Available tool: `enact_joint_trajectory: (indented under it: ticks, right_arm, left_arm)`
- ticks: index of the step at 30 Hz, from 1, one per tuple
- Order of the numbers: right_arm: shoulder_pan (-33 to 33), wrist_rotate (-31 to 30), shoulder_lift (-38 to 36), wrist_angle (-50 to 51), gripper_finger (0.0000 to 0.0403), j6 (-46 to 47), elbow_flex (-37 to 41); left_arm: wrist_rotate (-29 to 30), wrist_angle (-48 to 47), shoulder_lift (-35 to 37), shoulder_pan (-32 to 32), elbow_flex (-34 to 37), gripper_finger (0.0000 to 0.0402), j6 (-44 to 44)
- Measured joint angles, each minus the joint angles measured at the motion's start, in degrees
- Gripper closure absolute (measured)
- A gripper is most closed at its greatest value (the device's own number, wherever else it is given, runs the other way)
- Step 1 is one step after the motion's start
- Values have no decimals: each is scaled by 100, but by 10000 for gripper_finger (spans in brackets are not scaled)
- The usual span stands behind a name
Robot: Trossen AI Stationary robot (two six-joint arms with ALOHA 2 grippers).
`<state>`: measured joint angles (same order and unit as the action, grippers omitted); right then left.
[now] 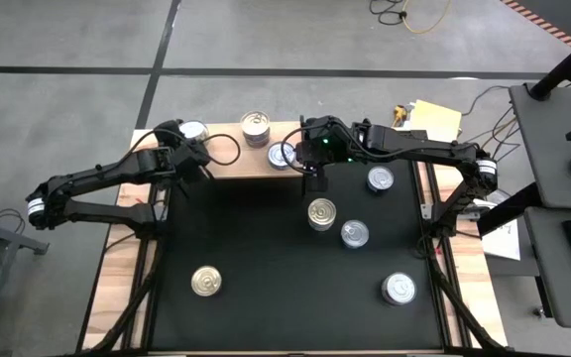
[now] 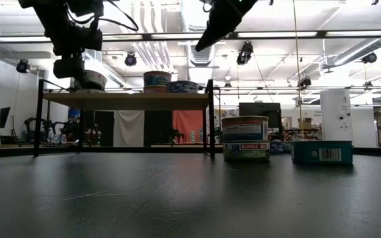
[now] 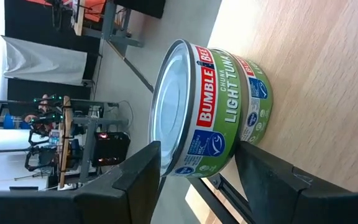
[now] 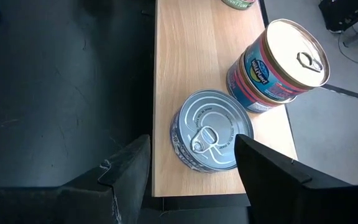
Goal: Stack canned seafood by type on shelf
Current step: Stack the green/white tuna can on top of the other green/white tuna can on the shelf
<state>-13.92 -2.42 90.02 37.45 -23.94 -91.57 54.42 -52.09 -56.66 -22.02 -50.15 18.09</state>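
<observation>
The black bench (image 1: 266, 248) carries the light-brown wooden shelf (image 1: 236, 159) along its far edge, spanning from the far-left corner to about the middle of that edge. On the shelf top, a stack of two green-labelled tuna cans (image 3: 213, 109) stands at the left end, a stack of two gold-topped cans (image 4: 278, 65) stands near the middle toward the shelf's far edge, and a single silver-topped can (image 4: 211, 129) lies near the right end. The left arm reaches in from the bench's left side, and the left claw (image 3: 194, 171) is at the left end of the shelf with its fingers parted on either side of the upper green-labelled can; whether the pads press on the can cannot be told. The right arm reaches in from the bench's right side, and the right claw (image 4: 191, 168) hangs above the shelf's right end, over the near edge, with its fingers apart and nothing between them; the silver-topped can sits just beyond the fingertips. Six further cans stand on the bench surface: a gold-topped stack (image 1: 321, 213) near the centre, a silver can (image 1: 355, 234) just beside it, a silver can (image 1: 380, 179) toward the far-right area, a gold-topped can (image 1: 206, 282) toward the near-left area, and a silver can (image 1: 398, 289) toward the near-right corner.
</observation>
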Motion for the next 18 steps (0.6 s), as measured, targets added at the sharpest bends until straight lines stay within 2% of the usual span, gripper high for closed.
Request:
enact_joint_trajectory:
  ticks: [12, 18]
  right_arm:
    - [0, -2, 0, -2, 173, 35, 0]
    - [-1, -2, 0, -2, 179, 36, 0]
  left_arm:
    - [-146, -38, -11, -146, 0, 210, -52]
    - [-215, -16, -10, -151, 0, 196, -66]
